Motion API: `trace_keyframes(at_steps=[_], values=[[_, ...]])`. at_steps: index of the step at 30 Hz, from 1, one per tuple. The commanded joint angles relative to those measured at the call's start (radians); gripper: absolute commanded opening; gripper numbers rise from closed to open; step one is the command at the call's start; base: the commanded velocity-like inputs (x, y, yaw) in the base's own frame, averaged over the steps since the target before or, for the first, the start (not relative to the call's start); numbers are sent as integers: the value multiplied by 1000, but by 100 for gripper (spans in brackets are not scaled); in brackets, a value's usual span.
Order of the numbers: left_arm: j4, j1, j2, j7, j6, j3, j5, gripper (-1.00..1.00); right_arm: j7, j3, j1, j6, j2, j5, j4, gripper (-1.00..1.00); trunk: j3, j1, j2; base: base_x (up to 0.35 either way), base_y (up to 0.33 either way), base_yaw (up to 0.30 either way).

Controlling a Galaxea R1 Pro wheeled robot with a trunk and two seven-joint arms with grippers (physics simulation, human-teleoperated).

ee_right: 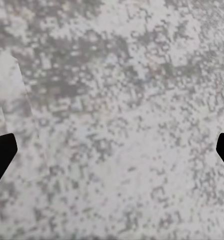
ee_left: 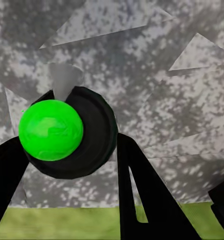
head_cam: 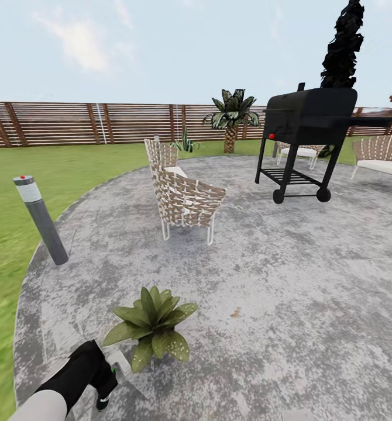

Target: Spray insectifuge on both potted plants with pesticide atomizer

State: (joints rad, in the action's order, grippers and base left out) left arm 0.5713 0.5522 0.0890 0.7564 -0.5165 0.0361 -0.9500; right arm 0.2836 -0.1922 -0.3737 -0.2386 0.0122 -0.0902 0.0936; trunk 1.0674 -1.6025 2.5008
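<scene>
Potted plant (head_cam: 152, 327) sits on round grey patio (head_cam: 278, 275), near patio's lawn-side edge, well short of wicker chair (head_cam: 184, 196). Left hand (head_cam: 102, 383) hangs just beside plant, low over paving; grip state cannot be told, dark round object with green sphere (ee_left: 50, 130) lies between its fingers (ee_left: 142, 200). Right hand (ee_right: 112, 150) spread wide over bare paving, grasping nothing. Grey bollard (head_cam: 41, 219) at patio rim; black grill (head_cam: 307, 140) beyond chair.

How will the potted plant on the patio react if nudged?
The potted plant sits low with a wide rosette, so it probably slides rather than tips. Its broad leaves likely bend first. The patio looks flat, so rolling seems unlikely.
</scene>
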Motion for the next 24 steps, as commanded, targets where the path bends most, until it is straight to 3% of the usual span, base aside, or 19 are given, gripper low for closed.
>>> trace_keyframes(at_steps=[1,4,8,15,18,24], values=[[2,1,1,-3,-5,5,-5,-100,3,-8,-1,-4,0,-10,-1,100,1,0,0,0,0,0],[4,1,10,-12,-4,4,3,-100,3,-8,-1,-4,0,-10,-1,100,1,0,0,0,0,0],[5,1,38,-15,-3,48,5,-100,3,-7,-1,-4,0,-10,-1,100,1,0,0,0,0,0],[11,1,13,-15,-3,64,-6,-100,3,-7,-1,-4,0,-10,-1,100,1,0,0,0,0,-166],[12,1,15,-14,-4,68,0,-100,3,-7,-1,-4,0,-10,-1,100,1,0,0,-5,46,-253],[12,2,18,-14,-4,69,5,-100,3,-7,-1,-4,0,-10,-1,100,1,0,0,-76,267,-31]])
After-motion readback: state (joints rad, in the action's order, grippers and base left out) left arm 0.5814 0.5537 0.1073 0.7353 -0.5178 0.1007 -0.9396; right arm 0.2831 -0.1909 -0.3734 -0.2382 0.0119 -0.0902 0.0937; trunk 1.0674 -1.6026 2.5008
